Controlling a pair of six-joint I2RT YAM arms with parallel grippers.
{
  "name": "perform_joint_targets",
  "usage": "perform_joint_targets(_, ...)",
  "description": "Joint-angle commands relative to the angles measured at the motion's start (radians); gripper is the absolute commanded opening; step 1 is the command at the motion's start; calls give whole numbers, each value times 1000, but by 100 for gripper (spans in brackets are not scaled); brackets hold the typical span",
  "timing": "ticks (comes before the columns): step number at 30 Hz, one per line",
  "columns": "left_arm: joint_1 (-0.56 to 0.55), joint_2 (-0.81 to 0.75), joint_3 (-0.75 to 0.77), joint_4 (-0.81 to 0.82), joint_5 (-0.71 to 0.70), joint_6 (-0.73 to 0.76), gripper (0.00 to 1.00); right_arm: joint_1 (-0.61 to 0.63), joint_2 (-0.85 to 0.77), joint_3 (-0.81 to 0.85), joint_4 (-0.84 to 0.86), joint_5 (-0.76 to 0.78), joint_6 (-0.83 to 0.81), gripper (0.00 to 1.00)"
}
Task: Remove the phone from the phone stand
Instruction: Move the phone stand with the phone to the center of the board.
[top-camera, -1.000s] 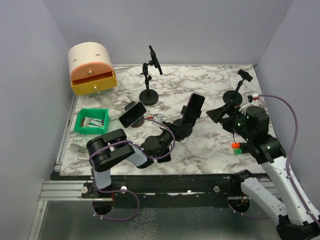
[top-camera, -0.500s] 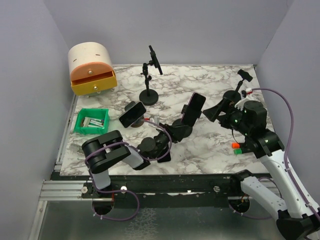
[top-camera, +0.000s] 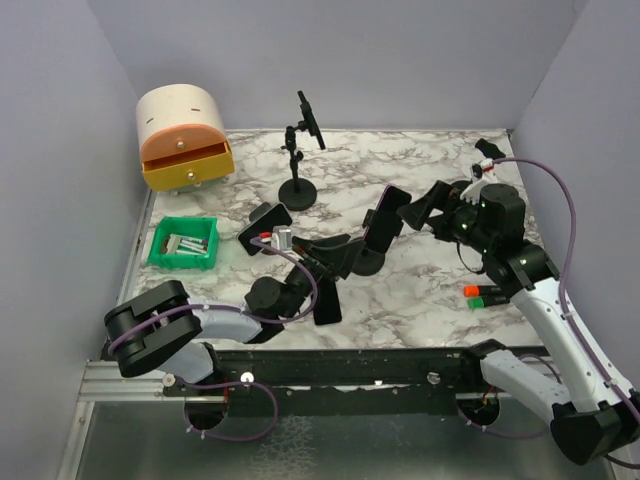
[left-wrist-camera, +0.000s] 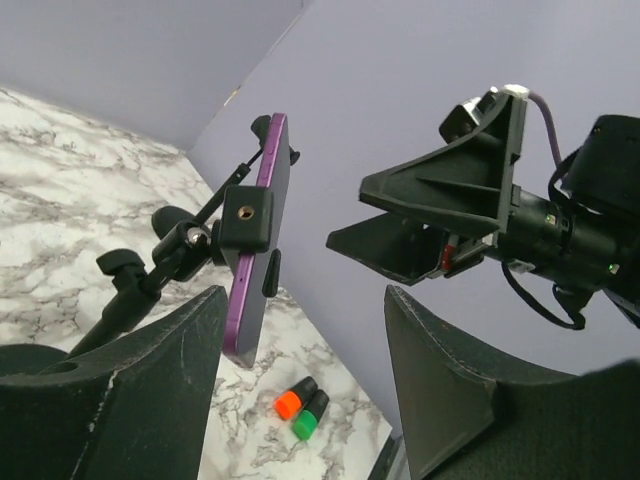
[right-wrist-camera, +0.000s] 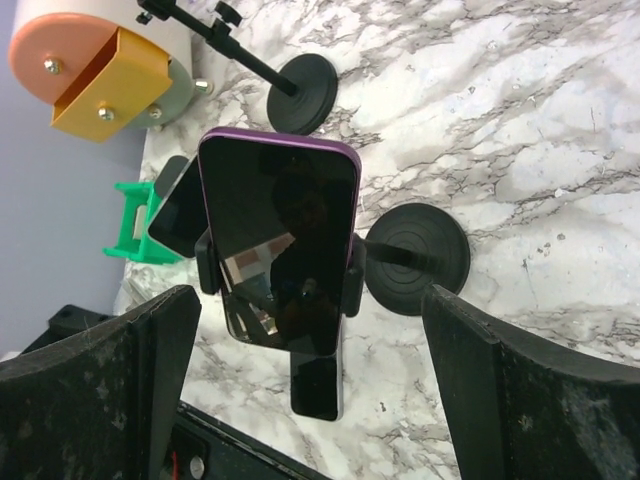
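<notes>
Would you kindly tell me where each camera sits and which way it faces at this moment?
Top external: fixed above and behind the bases, looking down on the table; left arm and right arm show.
Left wrist: on the left arm, facing the phone edge-on and the right pincer beyond; left pincer fingers frame the bottom.
Right wrist: on the right arm, facing the phone's screen in the phone stand; own fingers at both lower corners.
Shared: both wrist views hold the same clamped phone.

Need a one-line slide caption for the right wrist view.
Open right tool faces the purple-cased phone, clamped in its phone stand on the marble table.
</notes>
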Motion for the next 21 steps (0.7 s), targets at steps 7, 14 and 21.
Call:
perform_joint_targets(7,5,-57,116,-309,27,184,65,8,130,97,91,-54,-27,99)
perform_joint_targets(14,9,-21,156,-383,31,213,64,10,221,163,43,-49,-59,99)
perform_joint_targets(21,23,10,173,-388,31,218,57,18,282,193,35,-73,-72,99)
